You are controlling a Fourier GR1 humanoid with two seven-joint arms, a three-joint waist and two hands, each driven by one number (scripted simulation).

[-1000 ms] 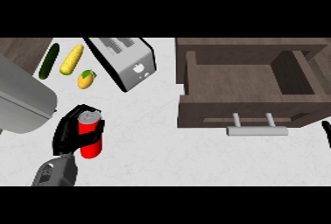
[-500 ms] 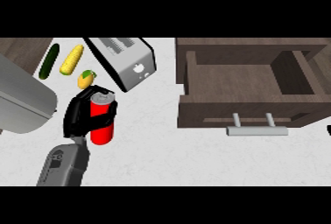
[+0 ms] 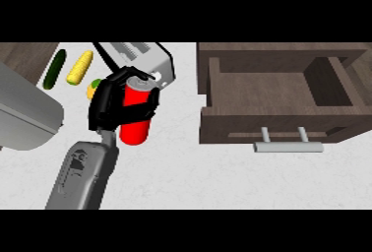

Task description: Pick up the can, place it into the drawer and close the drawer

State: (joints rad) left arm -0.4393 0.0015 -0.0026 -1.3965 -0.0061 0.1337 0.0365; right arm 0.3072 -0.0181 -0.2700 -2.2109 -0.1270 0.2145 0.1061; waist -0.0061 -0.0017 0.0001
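Carrying the red cylindrical can with its silver top (image 3: 137, 114) is the step in hand: our black left hand (image 3: 109, 101) has its fingers curled round it, above the white counter (image 3: 218, 177), left of the open dark wooden drawer (image 3: 276, 88). Next we judge it must travel right, over the drawer's cavity, before we let go. Our right hand is out of view.

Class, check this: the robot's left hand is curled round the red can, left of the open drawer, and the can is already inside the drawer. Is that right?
Not quite. The head view shows the left hand curled round the red can, left of the open drawer, but the can is not inside it. It is held over the counter, apart from the drawer.
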